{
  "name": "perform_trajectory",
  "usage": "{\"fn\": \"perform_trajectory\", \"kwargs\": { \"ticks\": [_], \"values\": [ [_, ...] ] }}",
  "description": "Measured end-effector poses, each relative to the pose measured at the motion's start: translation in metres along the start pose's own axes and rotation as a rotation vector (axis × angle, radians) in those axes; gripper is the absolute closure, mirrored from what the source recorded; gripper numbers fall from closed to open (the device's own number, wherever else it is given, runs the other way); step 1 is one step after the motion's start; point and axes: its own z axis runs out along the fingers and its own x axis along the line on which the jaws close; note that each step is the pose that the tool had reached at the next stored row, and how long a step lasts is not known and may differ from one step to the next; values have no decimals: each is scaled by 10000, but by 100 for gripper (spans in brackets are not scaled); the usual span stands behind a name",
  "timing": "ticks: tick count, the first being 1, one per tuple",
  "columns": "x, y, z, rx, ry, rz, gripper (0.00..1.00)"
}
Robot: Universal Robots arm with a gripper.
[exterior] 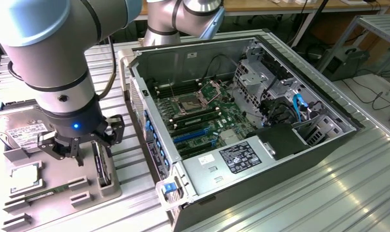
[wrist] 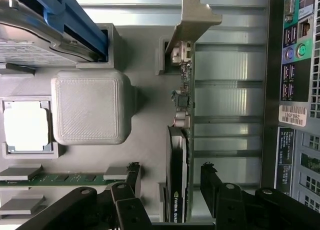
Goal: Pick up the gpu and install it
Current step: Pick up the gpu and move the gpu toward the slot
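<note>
pincer (wrist: 171, 182) spread wide, holding nothing, low over gpu (wrist: 177, 150) with one finger on each side of card. one finger just beside card, whether touching cannot tell. gpu upright on edge in slot of grey holder tray (exterior: 85, 200), silver bracket (wrist: 196, 17) at end away from pincer. same tray: hard drive (exterior: 17, 130), cpu (exterior: 24, 175), memory stick (exterior: 48, 193). tray on ribbed metal bench (exterior: 298, 193), just beside open computer case (exterior: 202, 53), on exterior view's left of it.
</note>
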Motion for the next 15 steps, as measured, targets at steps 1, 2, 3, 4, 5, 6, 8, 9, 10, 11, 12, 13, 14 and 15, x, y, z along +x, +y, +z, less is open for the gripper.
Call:
{"fn": "perform_trajectory", "kwargs": {
  "ticks": [1, 2, 3, 4, 5, 6, 8, 9, 10, 11, 12, 13, 14, 15],
  "values": [
    [0, 0, 8, 0, 1, 6, 40],
    [0, 0, 16, 1, 0, 22, 40],
    [1, 1, 24, 1, 1, 61, 40],
    [1, 2, 31, 2, 2, 90, 40],
    [1, 6, 38, 3, 3, 103, 40],
    [2, 11, 46, 4, 4, 105, 40],
    [2, 24, 57, 3, 4, 104, 40],
    [2, 32, 64, 2, 1, 103, 40],
    [2, 37, 66, 2, 2, 103, 40],
    [2, 48, 68, 4, 4, 103, 40],
    [2, 65, 72, 5, 3, 103, 40],
    [2, 80, 75, 6, 2, 103, 40],
    [2, 91, 77, 6, 3, 103, 40],
    [2, 106, 80, 7, 2, 103, 40]
  ]
}}
